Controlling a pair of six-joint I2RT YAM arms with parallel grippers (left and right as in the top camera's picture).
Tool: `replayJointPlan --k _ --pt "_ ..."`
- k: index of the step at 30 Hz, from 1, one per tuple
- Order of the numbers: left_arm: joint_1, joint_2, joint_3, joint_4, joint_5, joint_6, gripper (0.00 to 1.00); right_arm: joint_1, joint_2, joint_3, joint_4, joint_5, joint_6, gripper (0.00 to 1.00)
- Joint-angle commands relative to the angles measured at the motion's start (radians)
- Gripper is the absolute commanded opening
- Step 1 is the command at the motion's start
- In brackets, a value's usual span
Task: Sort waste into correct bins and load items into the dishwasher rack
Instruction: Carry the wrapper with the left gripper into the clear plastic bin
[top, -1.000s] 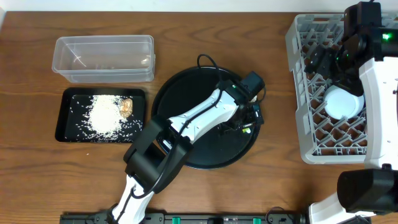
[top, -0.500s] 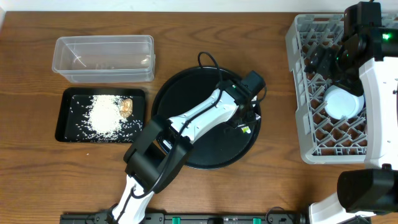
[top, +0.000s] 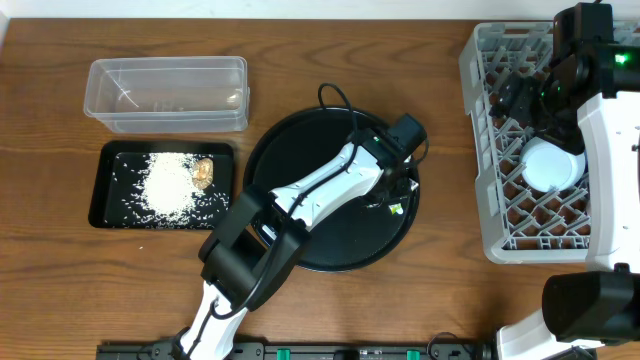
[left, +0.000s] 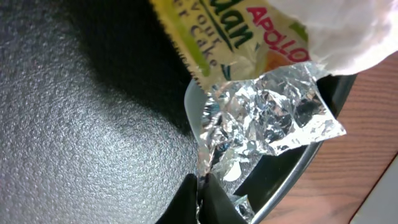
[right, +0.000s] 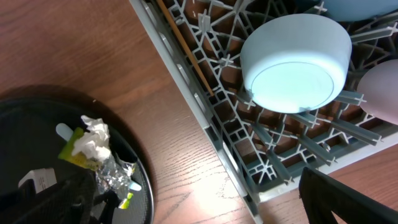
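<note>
In the left wrist view my left gripper (left: 202, 185) is shut on the edge of a crumpled yellow-green and silver foil wrapper (left: 273, 106), low over the round black tray (top: 300, 200). A white tissue wad (left: 348, 31) lies on the wrapper's far end. Overhead, the left gripper (top: 393, 198) is at the tray's right side. My right gripper (top: 515, 98) hangs open and empty over the grey dishwasher rack (top: 500, 230). The rack holds an upturned white bowl (right: 295, 62), a pink cup (right: 382, 93) and a thin stick (right: 186, 53). Both right fingers show.
A clear plastic tub (top: 168, 92) stands at the back left. In front of it a shallow black tray (top: 110, 190) holds loose white rice (top: 165, 185) and a brownish food lump (top: 203, 172). Bare wooden table lies between the round tray and the rack.
My left gripper's jaws have closed from wide open onto the foil wrapper's edge. Neither arm has shifted noticeably.
</note>
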Motion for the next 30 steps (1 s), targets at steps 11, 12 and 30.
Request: replayJointPlan --k 11,12,30 --pt "0.041 -0.076 0.008 -0.068 0.026 0.006 0.06 0.003 0.003 0.002 0.000 0.004 -0.011 0.99" --pt "0.048 -0.089 0.008 -0.077 0.033 0.006 0.06 0.003 0.003 0.002 0.000 0.004 -0.011 0.99" --pt "0.239 -0.356 0.008 -0.269 0.051 0.068 0.06 0.003 0.003 0.002 0.000 0.004 -0.011 0.99"
